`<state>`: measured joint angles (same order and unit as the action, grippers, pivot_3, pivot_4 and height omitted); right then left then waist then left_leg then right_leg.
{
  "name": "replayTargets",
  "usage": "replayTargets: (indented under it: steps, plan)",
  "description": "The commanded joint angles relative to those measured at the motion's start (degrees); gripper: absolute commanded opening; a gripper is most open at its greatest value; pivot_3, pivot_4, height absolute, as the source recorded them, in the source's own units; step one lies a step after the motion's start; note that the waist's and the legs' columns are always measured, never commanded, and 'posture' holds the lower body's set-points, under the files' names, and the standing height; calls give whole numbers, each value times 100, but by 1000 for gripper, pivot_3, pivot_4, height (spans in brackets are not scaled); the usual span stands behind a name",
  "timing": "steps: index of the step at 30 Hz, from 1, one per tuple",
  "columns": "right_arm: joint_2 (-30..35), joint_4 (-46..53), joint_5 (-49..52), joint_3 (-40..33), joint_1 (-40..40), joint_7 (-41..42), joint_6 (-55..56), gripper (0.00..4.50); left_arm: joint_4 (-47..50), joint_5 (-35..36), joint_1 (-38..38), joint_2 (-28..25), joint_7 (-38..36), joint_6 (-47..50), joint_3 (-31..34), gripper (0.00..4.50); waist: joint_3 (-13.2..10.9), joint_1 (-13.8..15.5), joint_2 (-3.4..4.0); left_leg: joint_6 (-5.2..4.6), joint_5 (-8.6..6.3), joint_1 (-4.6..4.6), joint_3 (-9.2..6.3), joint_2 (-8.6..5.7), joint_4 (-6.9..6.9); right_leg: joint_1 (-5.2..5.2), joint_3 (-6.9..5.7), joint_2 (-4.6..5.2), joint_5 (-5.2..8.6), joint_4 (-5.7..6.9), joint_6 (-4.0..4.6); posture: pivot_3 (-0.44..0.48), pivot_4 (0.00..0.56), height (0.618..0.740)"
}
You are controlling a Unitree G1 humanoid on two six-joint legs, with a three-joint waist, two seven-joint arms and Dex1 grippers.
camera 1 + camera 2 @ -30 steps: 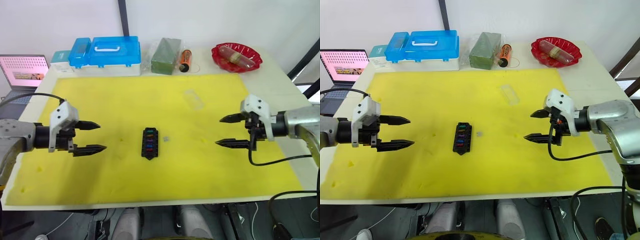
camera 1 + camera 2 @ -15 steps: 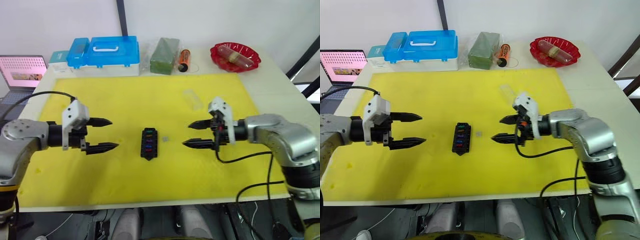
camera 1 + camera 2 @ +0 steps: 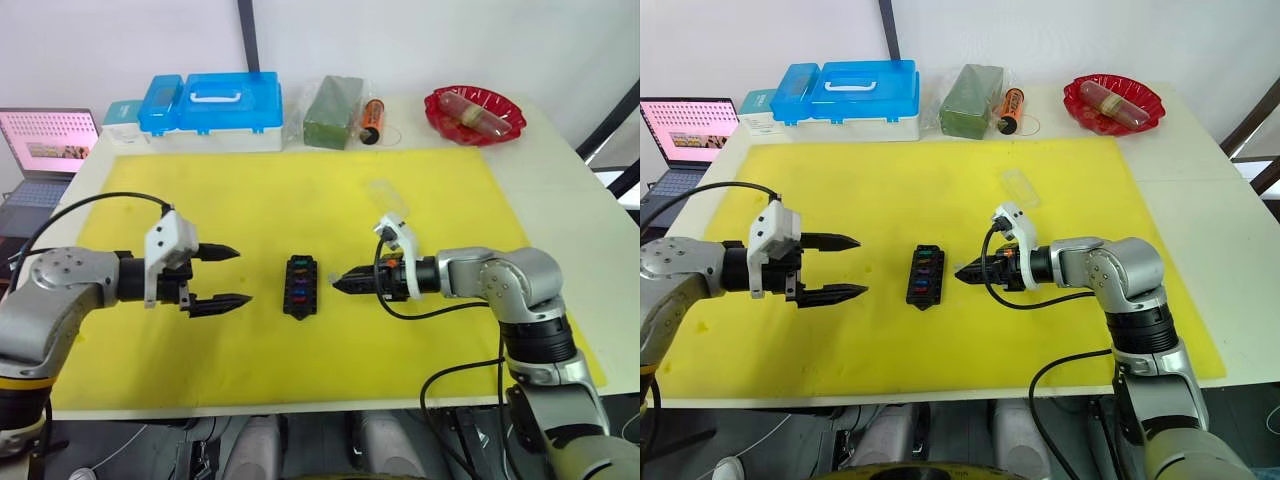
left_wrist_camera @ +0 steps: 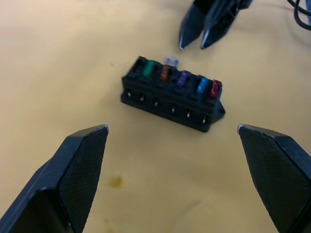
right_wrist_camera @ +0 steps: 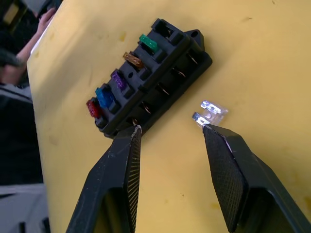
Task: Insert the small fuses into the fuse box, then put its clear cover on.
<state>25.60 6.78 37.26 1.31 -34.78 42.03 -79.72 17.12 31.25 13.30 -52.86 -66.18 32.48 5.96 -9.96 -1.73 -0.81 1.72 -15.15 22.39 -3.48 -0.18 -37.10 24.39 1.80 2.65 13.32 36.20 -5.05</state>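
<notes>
Over the yellow mat (image 3: 250,190), right claw (image 5: 167,128) reaches, slightly parted, beside the fuse box (image 5: 146,77).

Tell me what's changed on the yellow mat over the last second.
The right claw swept in to the loose grey fuse beside the fuse box, narrowing. The left claw edged closer, still open. Fuse box, fuse and clear cover stayed put.
</notes>
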Motion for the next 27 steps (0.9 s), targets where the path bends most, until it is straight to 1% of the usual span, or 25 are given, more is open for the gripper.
replayTargets:
  steps: [1, 10, 20, 27]
  plan:
    - [-103, -62, 136, -192, -147, -148, -146, 2107, 217, 20, -8, -22, -38, -168, 60, 4500, 0, 8, 0, 0, 0, 0, 0, 0, 0, 0, 0, 0, 0, 0, 0, 0, 150, 740]
    - [-204, -225, 167, -218, -177, -307, -234, 2107, 281, -74, 75, -3, -1, -331, -49, 4500, 0, -10, 0, 0, 0, 0, 0, 0, 0, 0, 0, -1, 0, 0, 0, 0, 150, 740]
    - [-635, -577, 159, -311, -277, -612, -334, 2107, 265, -84, 146, 45, 56, -352, -124, 4500, 0, -70, 0, 0, 0, -1, -1, 0, 2, 0, 0, -3, 0, 1, 0, 0, 150, 740]
    - [-890, -766, 198, -518, -356, -768, -463, 2107, 312, -59, 128, 49, 126, -327, -120, 4500, 1, -76, 1, 0, 0, -2, -2, 1, 3, 0, 0, -4, 0, 2, 0, 0, 150, 740]
